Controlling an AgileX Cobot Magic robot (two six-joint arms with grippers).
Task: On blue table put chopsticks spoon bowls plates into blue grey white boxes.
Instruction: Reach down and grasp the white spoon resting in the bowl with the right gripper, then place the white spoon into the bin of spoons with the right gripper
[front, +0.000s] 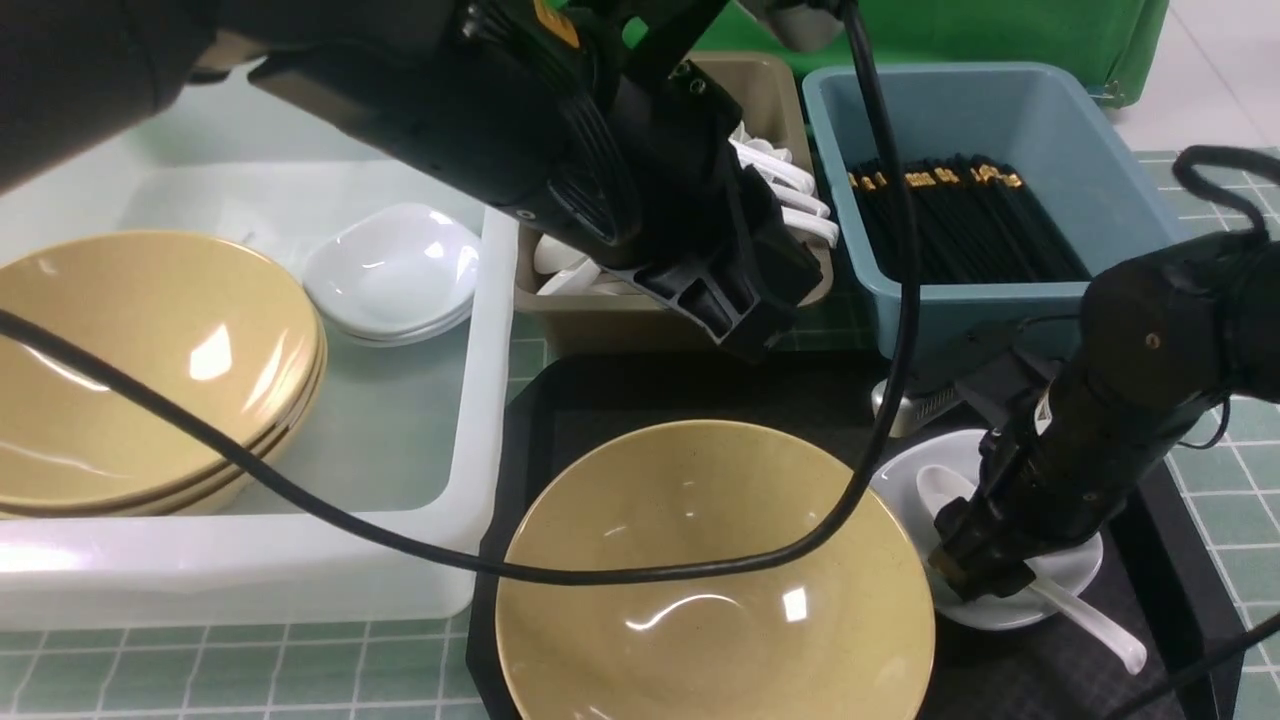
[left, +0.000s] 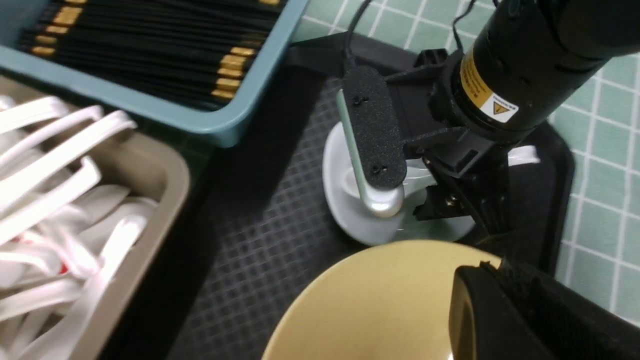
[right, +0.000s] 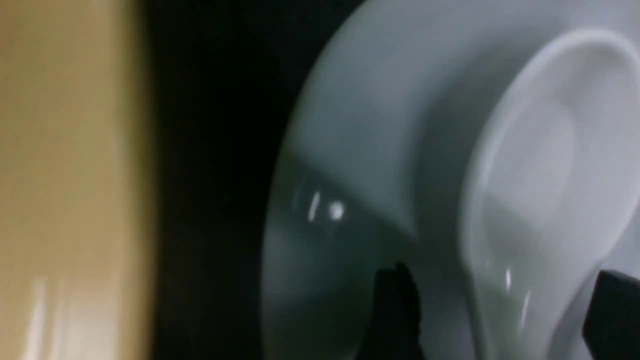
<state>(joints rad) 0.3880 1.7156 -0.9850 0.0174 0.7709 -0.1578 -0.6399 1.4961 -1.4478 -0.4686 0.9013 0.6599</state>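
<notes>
Right end effector (front: 978, 578) spread astride the spoon (front: 938, 490) handle, poised to pinch it; the spoon lies in the plate (front: 1000, 612) just right of the bowl (front: 715, 570). Left end effector (front: 745, 325), pressed together, hangs beyond the bowl, clear.

Bowl (front: 700, 500) sits at tray's (front: 600, 400) front left; plate (front: 905, 480), spoon (front: 938, 490) lying in it, at tray's right edge; tub (front: 495, 400) left of tray.
</notes>
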